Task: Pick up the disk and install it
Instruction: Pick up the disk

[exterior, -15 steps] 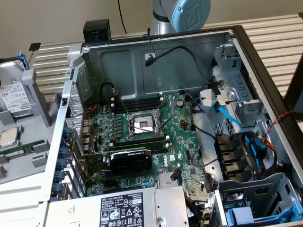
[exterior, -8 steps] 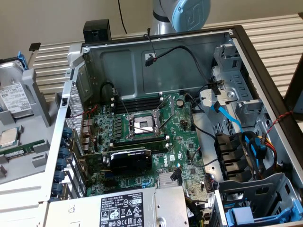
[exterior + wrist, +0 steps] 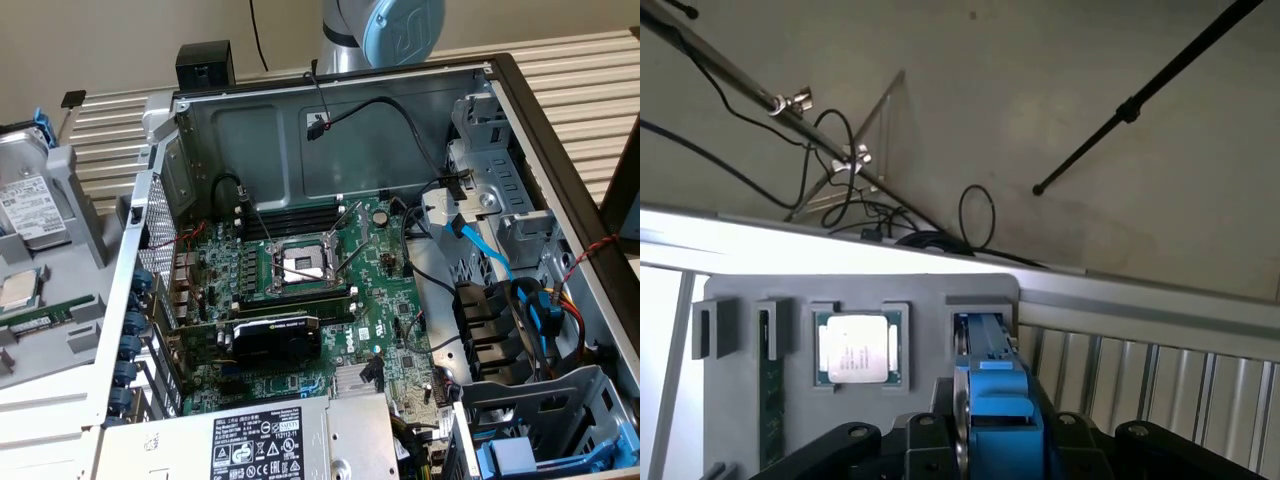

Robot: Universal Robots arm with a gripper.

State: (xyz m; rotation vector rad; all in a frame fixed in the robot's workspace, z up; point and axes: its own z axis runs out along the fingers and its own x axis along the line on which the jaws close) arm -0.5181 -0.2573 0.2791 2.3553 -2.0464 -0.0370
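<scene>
Silver-grey hard disk in blue plastic carrier (image 3: 995,400), apparently seated in grey slotted holder (image 3: 930,290), end effector (image 3: 996,462) astride it, grip indeterminate; lift and installation outstanding.

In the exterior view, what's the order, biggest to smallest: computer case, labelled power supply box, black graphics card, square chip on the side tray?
1. computer case
2. power supply box, partly cut off and nearest the camera
3. graphics card
4. square chip, clearly smallest
</scene>
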